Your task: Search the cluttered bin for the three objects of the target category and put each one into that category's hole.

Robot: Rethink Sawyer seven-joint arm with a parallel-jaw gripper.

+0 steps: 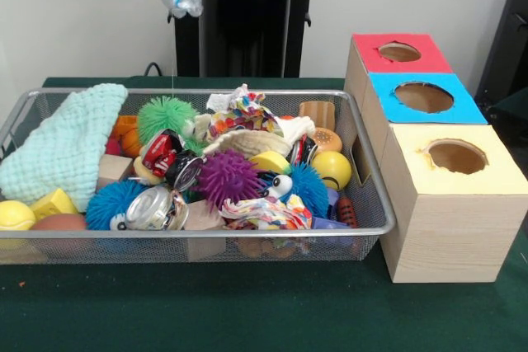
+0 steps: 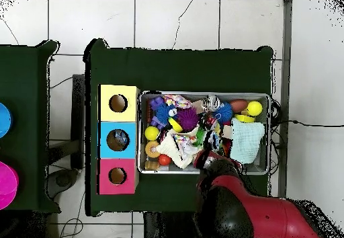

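Bin (image 1: 363, 162) of wire mesh on green table (image 1: 247, 311), packed with clutter: purple spiky ball (image 1: 227, 177) at centre, green spiky ball (image 1: 165, 114) at 11 o'clock, mint cloth (image 1: 66, 142) at 9 o'clock, yellow ball (image 1: 332, 168) at 3 o'clock. Box (image 1: 445, 228) touches bin at 3 o'clock; red hole (image 1: 399, 52), blue hole (image 1: 423, 97), yellow hole (image 1: 456, 157). Arm (image 2: 248, 212) overhangs bin edge in overhead view; gripper hidden, finger state cannot be told.

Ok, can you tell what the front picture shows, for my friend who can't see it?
A wire mesh bin on a green table is packed with toys: a purple spiky ball, a yellow ball, a mint cloth. Beside it stand three boxes, red, blue and yellow, each with a round hole on top.
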